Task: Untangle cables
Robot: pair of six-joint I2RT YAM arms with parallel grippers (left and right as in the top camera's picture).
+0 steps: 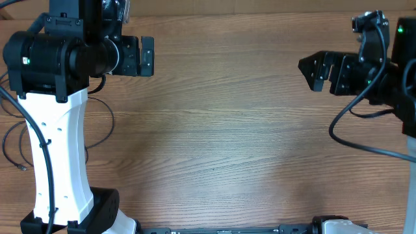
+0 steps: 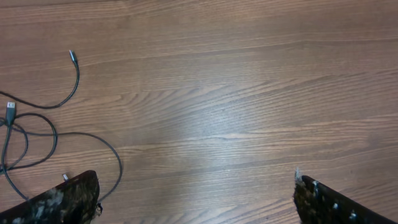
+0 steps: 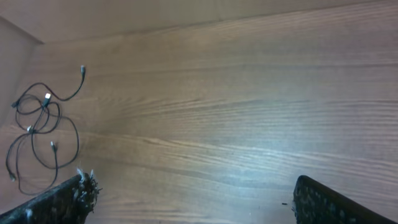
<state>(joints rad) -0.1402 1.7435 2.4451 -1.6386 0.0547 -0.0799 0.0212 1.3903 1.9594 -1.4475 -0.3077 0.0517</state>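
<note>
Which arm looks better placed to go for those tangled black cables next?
Probably the left: the cables lie by its base, its open left fingers nearer; the right fingers hang across the table.

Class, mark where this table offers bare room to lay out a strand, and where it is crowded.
Free: the wide middle of the table, between the left gripper and the right gripper. Crowded: the left edge, where the cables lie looped by the left arm.

We see thin black cables at left of the right wrist frame: lying flat, loosely looped, strands overlapping, small silver plug ends showing. One strand curves out toward upper left.
</note>
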